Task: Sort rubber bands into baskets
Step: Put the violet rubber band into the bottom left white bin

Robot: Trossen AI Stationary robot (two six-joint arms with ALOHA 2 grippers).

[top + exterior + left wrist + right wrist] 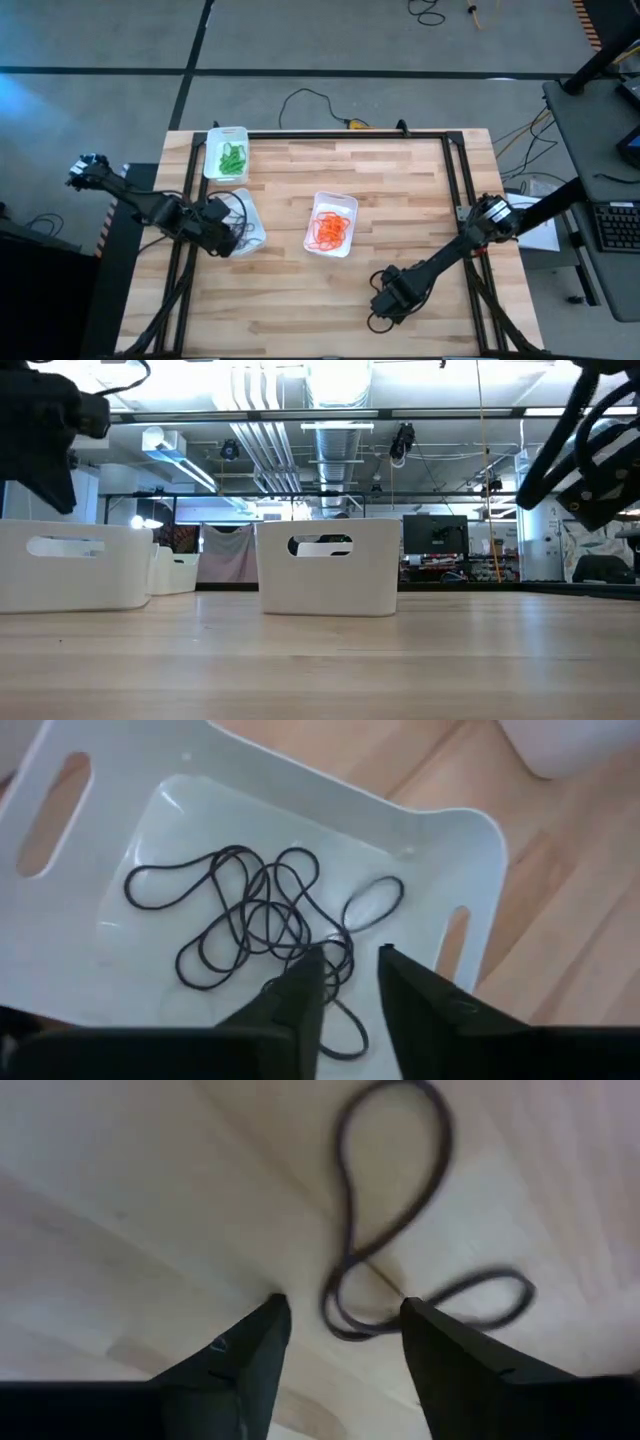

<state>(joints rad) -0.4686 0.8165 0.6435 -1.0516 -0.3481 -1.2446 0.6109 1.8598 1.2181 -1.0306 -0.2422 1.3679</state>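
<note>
Wooden table [400, 200], three baskets [331, 223], dark rubber bands [390, 1230] between right fingers [255, 1345].

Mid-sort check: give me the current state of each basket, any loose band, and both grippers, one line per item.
Far-left basket: holds green rubber bands.
Middle basket: holds orange rubber bands.
Near-left basket: holds a tangle of dark rubber bands.
Loose dark rubber band: lying on the wooden table, twisted, unsorted.
Left gripper: over the near-left basket, fingers slightly apart, holding nothing.
Right gripper: open, straddling the loose band.
</note>
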